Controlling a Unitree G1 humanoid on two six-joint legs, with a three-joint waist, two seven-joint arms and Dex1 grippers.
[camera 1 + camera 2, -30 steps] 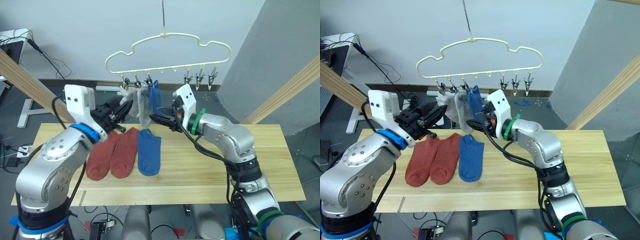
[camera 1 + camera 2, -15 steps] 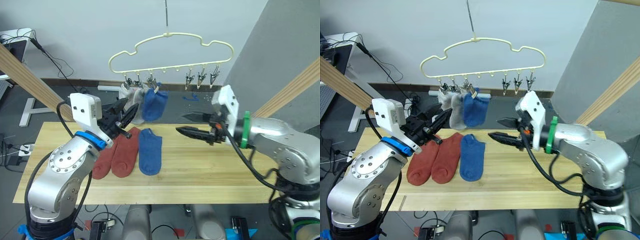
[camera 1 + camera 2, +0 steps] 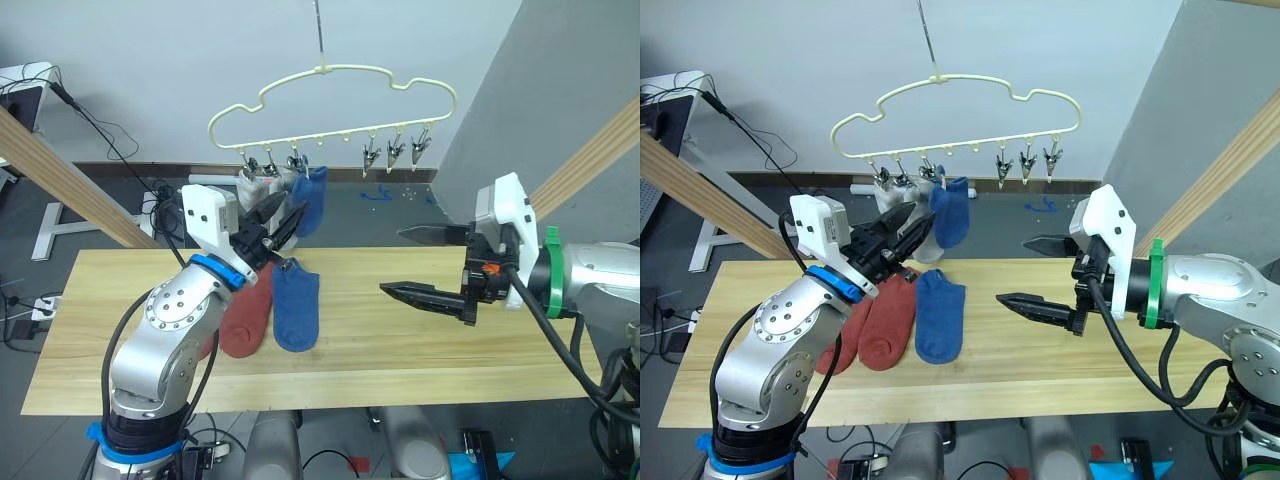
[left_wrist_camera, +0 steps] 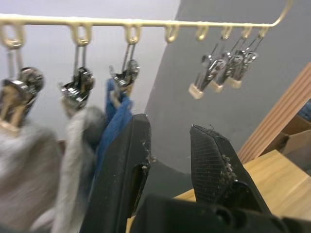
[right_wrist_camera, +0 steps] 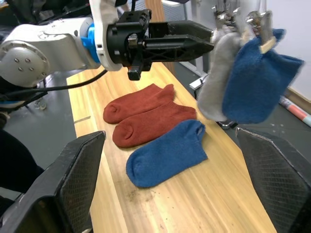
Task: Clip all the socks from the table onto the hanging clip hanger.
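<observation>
The pale yellow clip hanger (image 3: pixel 330 95) hangs above the table's (image 3: pixel 400 345) far edge. Two grey socks (image 3: pixel 252 188) and one blue sock (image 3: pixel 311 200) hang from its left clips. A second blue sock (image 3: pixel 295 310) lies flat on the wood, and two rust-red socks (image 3: pixel 247 318) lie beside it, partly hidden by my left arm. My left gripper (image 3: pixel 281 223) is open and empty, its tips just beside the hung socks. My right gripper (image 3: pixel 420 265) is wide open and empty over the table's right half, well clear of the hanger.
Three bare silver clips (image 3: pixel 395 150) hang bunched at the hanger's right end. Thick wooden poles slant up on the left (image 3: pixel 60 175) and on the right (image 3: pixel 590 160). Bare tabletop stretches right of the flat blue sock.
My right gripper has drawn back to the right from the hung blue sock, which stays clipped. My left gripper has swung right toward the hung socks.
</observation>
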